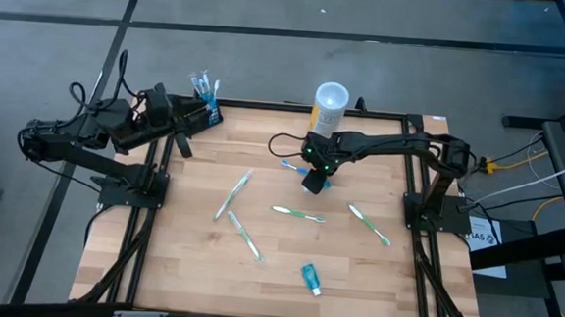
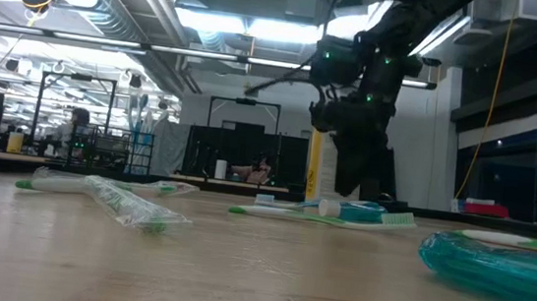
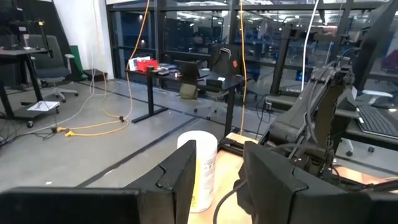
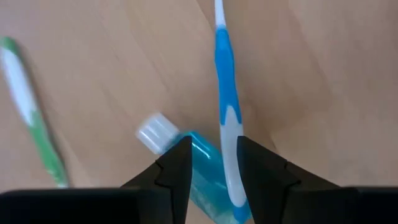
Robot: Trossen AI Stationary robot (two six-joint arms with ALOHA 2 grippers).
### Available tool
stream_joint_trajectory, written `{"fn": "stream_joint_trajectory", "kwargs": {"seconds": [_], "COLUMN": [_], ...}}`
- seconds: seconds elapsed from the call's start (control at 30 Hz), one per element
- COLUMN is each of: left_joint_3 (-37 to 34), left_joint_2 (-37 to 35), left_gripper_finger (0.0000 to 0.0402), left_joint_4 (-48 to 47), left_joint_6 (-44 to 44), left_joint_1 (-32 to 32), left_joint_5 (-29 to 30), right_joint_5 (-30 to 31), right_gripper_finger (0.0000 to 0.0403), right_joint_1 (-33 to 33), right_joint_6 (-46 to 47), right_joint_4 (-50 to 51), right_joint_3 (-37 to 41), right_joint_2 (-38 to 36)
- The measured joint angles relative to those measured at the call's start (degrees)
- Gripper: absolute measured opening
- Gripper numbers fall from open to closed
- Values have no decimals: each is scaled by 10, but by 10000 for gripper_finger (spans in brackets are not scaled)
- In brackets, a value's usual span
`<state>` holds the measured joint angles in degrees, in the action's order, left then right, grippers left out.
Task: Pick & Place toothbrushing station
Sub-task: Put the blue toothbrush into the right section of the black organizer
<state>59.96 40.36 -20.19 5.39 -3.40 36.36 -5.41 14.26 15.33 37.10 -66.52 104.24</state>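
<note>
Blue toothbrush point(image 4: 226, 118) between right pincer point(image 4: 212, 163) fingers (parted).

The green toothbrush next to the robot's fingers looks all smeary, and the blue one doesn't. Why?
In the right wrist view the green toothbrush is smeared along its length while the blue toothbrush between the fingers is sharp. In the low view the nearest teal tube is soft, too close to focus.
</note>
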Motion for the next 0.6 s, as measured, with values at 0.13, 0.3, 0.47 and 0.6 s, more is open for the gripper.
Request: {"fn": "stream_joint_trajectory", "kwargs": {"seconds": [0.13, 0.3, 0.47, 0.6], "left_joint_3": [0, 0, 1, 15], "left_joint_2": [0, 0, 0, 0], "left_gripper_finger": [130, 130, 130, 129], "left_joint_4": [11, 19, 24, 22], "left_joint_6": [-1, -1, -1, -8], "left_joint_1": [0, 0, 0, 0], "left_joint_5": [-4, -17, -18, -21], "right_joint_5": [-2, 3, 0, 0], "right_gripper_finger": [128, 128, 128, 128], "right_joint_1": [0, 3, 3, 3], "right_joint_6": [-6, -8, -10, -10], "right_joint_4": [-7, -15, -16, -24], "right_joint_3": [0, 0, 0, 0], "right_joint_2": [13, 14, 26, 36]}}
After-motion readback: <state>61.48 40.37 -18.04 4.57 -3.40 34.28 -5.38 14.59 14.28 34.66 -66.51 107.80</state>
